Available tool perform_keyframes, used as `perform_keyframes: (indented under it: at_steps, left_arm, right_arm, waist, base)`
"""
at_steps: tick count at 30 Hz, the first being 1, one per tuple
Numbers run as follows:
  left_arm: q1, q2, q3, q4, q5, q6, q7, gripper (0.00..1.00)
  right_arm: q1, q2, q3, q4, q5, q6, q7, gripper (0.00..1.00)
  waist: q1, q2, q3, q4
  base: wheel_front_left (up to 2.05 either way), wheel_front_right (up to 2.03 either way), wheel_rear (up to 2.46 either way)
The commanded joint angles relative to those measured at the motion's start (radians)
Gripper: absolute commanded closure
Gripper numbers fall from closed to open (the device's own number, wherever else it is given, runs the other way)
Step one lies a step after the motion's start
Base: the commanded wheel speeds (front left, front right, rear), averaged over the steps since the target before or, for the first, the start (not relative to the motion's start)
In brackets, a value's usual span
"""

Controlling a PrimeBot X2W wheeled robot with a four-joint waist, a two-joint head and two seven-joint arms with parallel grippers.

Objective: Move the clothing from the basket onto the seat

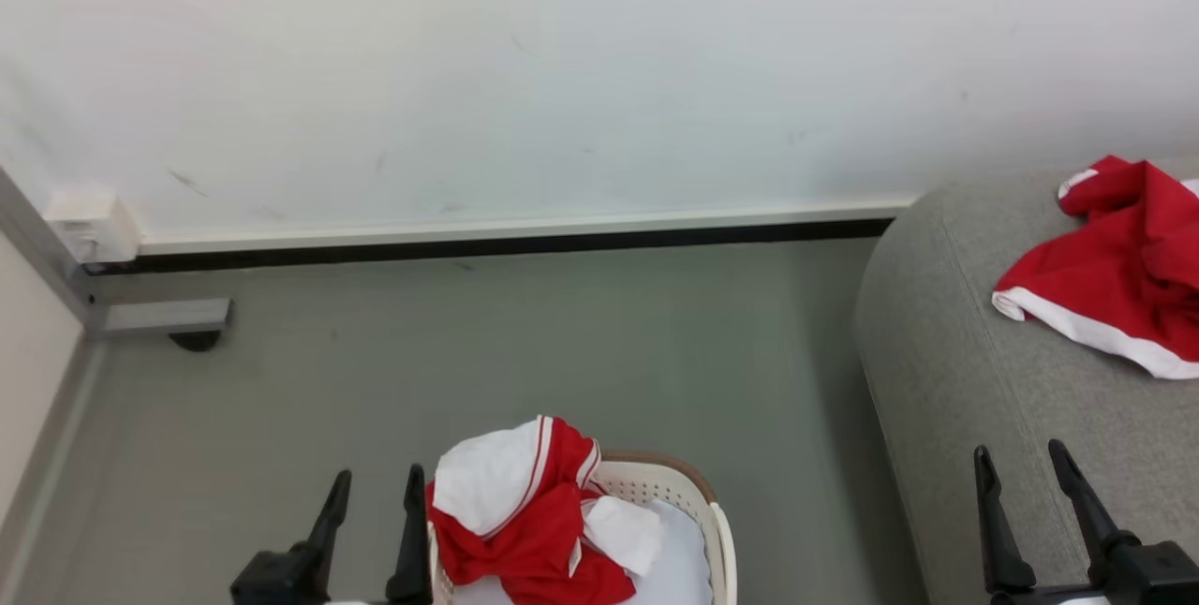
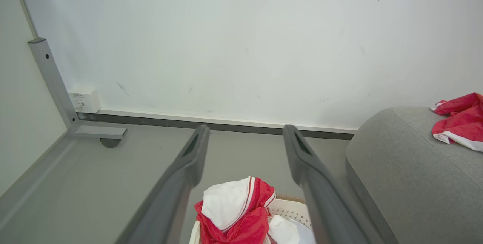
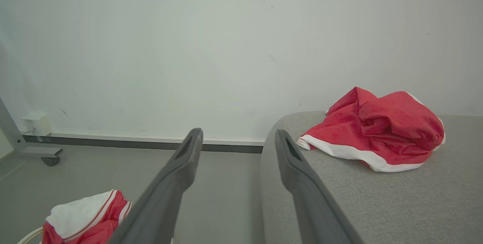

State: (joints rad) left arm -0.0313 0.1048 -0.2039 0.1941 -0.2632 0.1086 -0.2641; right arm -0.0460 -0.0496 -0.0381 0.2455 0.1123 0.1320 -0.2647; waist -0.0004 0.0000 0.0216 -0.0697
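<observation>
White wall (image 1: 562, 71) across the back, with a dark strip along its foot. Grey floor (image 1: 515, 352) below it, wide and open from the wall down to the basket. Light grey seat (image 1: 955, 380) on the right, soft cloth, with a round edge facing the floor and a strip of floor between that edge and the basket.

Cream basket (image 1: 724, 549) low in the middle of the head view, brown band on its far rim, near part cut off by the bottom edge. Clothing (image 1: 534, 530) in two places: a red and white heap in the left half of the basket, piled above the rim, and a red piece (image 1: 1115, 277) with a white hem, crumpled on the seat, back from the round edge. Plain white pad (image 1: 679, 577) in the basket beside the heap.

Grey metal frame (image 1: 159, 315) on a dark wheel in the far left corner, small white box (image 1: 89, 216) on the wall above it.

Left jaws wide open, holding nothing, left fingers (image 1: 412, 530) just beside the heap; touching or not, cannot tell. Right jaws wide open, holding nothing, right fingers (image 1: 993, 521) over the seat's near part.

Red piece whole in the right wrist view, cut off at the edge in the other two. Tall post of the frame in the left wrist view.
</observation>
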Motion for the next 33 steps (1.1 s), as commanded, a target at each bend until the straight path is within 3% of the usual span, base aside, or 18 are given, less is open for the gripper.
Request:
perform_keyframes:
  at_steps: [1, 6, 24, 28, 33]
  left_arm:
    - [0.022, -0.005, 0.013, -0.007, 0.013, -0.012, 0.0, 0.0]
    - [0.061, -0.022, 0.046, -0.009, 0.03, -0.064, 0.0, 0.0]
    - [0.071, -0.052, 0.088, 0.012, 0.063, -0.131, -0.001, 0.0]
    - [0.03, -0.052, 0.066, 0.034, 0.078, -0.153, -0.001, 0.0]
    - [-0.099, -0.052, 0.009, 0.085, 0.116, -0.182, -0.001, 0.0]
  right_arm:
    - [0.02, -0.002, 0.003, -0.006, 0.006, -0.002, 0.001, 0.0]
    - [0.045, -0.002, 0.01, -0.004, 0.017, -0.002, 0.001, 0.0]
    - [0.028, -0.002, 0.012, -0.005, 0.014, -0.002, 0.001, 0.0]
    - [0.012, -0.002, -0.01, -0.027, -0.007, -0.002, 0.001, 0.0]
    - [-0.05, -0.002, -0.037, -0.083, -0.016, -0.002, 0.001, 0.0]
  waist:
    - [0.0004, 0.0, -0.019, 0.018]
    - [0.0004, 0.0, -0.04, 0.022]
    - [0.0004, 0.0, -0.022, 0.007]
    - [0.0004, 0.0, 0.019, -0.013]
    - [0.0004, 0.0, 0.16, -0.035]
  base:
    - [0.0, 0.0, 0.0]
    - [0.0, 0.0, 0.0]
    - [0.0, 0.0, 0.0]
    - [0.0, 0.0, 0.0]
    - [0.0, 0.0, 0.0]
